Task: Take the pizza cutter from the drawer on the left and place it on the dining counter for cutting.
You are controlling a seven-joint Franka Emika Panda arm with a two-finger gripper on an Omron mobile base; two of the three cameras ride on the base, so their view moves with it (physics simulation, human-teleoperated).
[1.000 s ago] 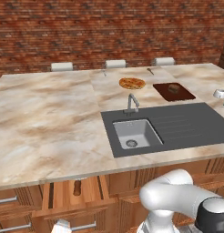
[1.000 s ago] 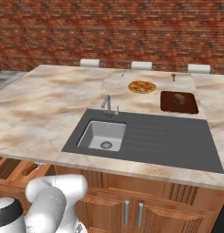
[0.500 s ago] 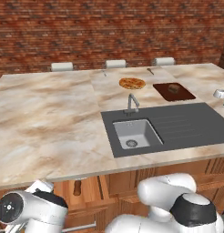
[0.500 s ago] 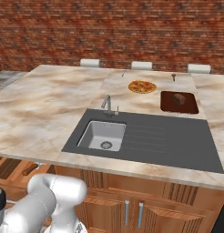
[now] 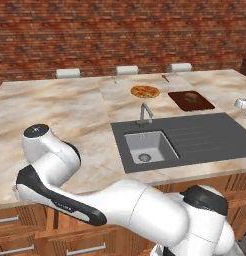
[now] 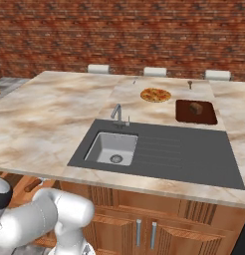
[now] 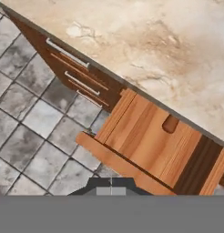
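- Hovering above the open drawer (image 7: 150, 141), end effector (image 7: 111, 187) shut, holding nothing.
- Pizza cutter (image 7: 170, 123) lies in the drawer's light wood tray, ahead of the fingertips and off to one side, tucked against the tabletop (image 7: 155, 41) edge overhang.
- Handle's long axis hard to tell, partly hidden under that edge; judged: open, then descend on it.
- Far side: sink (image 5: 147, 146), pizza (image 5: 145, 91), cutting board (image 5: 191, 100).
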